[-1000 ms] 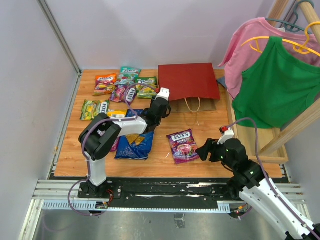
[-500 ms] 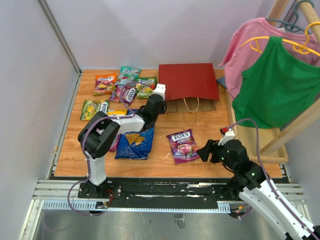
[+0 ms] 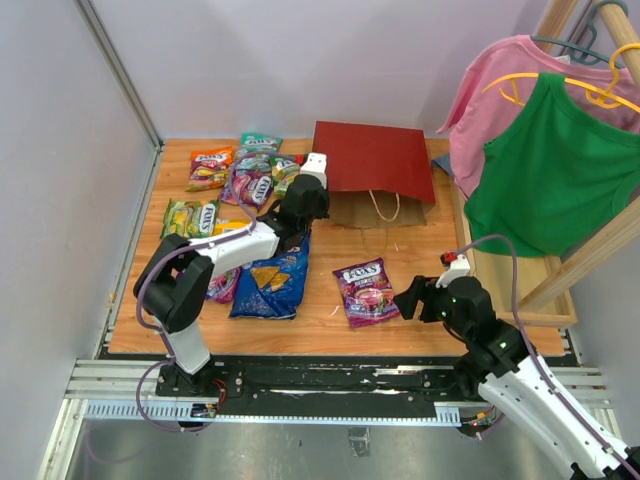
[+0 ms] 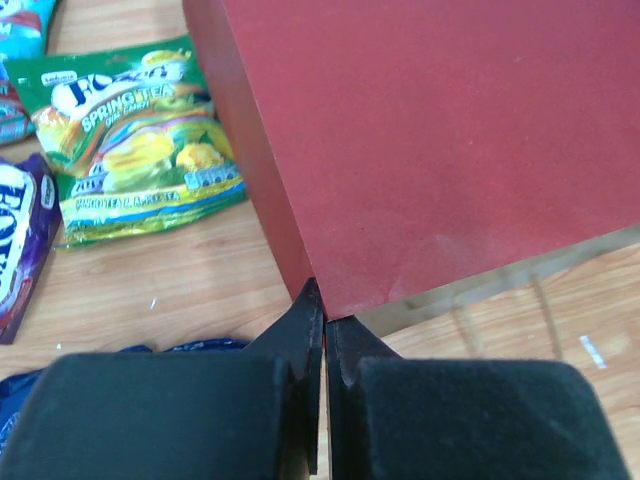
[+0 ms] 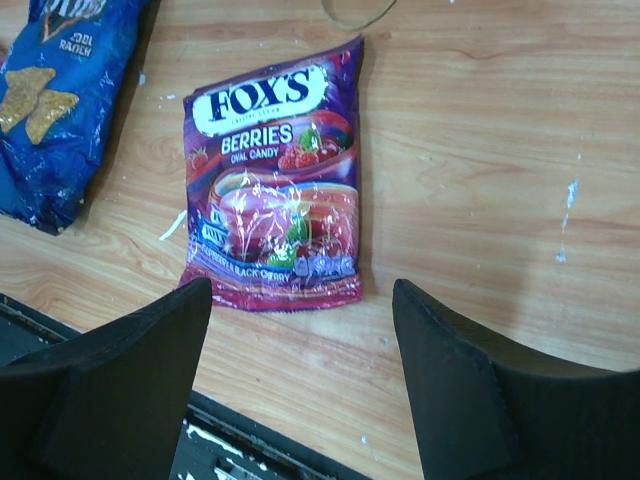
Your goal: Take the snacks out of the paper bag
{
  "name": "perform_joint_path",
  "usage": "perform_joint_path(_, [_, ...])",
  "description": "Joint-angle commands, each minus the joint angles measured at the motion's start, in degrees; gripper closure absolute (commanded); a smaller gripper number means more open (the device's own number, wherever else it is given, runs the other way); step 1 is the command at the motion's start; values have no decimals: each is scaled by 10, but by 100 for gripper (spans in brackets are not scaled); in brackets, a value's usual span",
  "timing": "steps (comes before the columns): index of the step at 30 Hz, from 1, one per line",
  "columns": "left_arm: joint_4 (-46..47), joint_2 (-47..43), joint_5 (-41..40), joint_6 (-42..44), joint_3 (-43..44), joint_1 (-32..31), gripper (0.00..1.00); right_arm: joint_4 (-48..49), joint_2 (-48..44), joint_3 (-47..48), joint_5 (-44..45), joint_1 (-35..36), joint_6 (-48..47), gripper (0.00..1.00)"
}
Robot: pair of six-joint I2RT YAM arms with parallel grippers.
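The dark red paper shopping bag (image 3: 375, 160) lay flat in the upper middle of the overhead view, its brown kraft mouth and thin twisted handles (image 3: 385, 207) facing the lower edge of the frame. The left gripper (image 4: 322, 305) met the bag's lower-left corner, its jaws pinched tight together on the edge of the red panel. Just left of that corner lay a glossy green Spring Tea candy packet (image 4: 140, 140), one of a cluster of orange, teal, purple and green packets (image 3: 235, 175) spread over the upper left of the wooden tabletop (image 3: 430, 250). Below the left arm's wrist lay a large blue Doritos bag (image 3: 270, 285). Nearer the centre, a purple Fox's berries candy packet (image 5: 275, 190) lay alone. The right gripper (image 5: 302, 290) hung just over its lower edge with jaws spread wide, gripping nothing. A pink shirt (image 3: 490, 90) and a green shirt (image 3: 550, 170) hung on hangers at the right.
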Motion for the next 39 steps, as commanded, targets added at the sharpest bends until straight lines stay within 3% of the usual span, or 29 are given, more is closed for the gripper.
perform_joint_path(1, [-72, -44, 29, -35, 51, 0, 100, 92, 55, 4, -9, -21, -11, 27])
perform_joint_path(9, [-181, -33, 42, -63, 142, 0, 99, 229, 234, 58, -70, -66, -5, 31])
perform_joint_path(14, [-215, -29, 33, -80, 190, 0, 99, 323, 306, 47, -65, -103, 66, 34])
perform_joint_path(21, [-269, -2, 34, -99, 267, 0, 100, 533, 439, 1, -32, -127, 185, 44])
perform_joint_path(32, [-279, -3, 41, -104, 277, 0, 99, 858, 683, -4, -73, -130, 295, 45])
perform_joint_path(39, [-282, 1, 46, -103, 282, 0, 99, 983, 806, -1, -77, -127, 341, 47])
